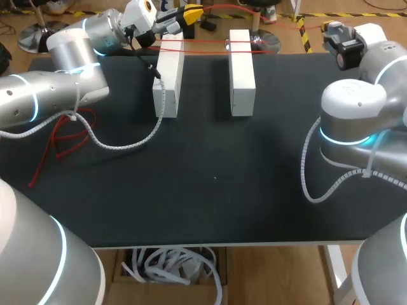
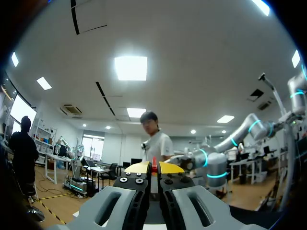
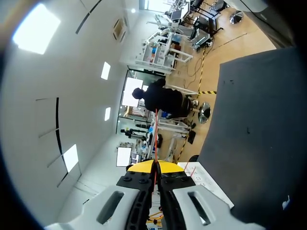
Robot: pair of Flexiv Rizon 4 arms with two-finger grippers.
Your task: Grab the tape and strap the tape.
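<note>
Head view, from the left: slack trails over the worktop and the left pincer is pressed together on the red tape by the far end of the first white block. Strands cross to the second white block, two, maybe three, hard to count. The right pincer nips the tape too. The risk: an uneven pull tips one of the two blocks, or the tape slips free

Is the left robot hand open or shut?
Shut. In the left wrist view the left gripper squeezes the thin red tape from both sides, with no gap between its yellow tips.
</note>
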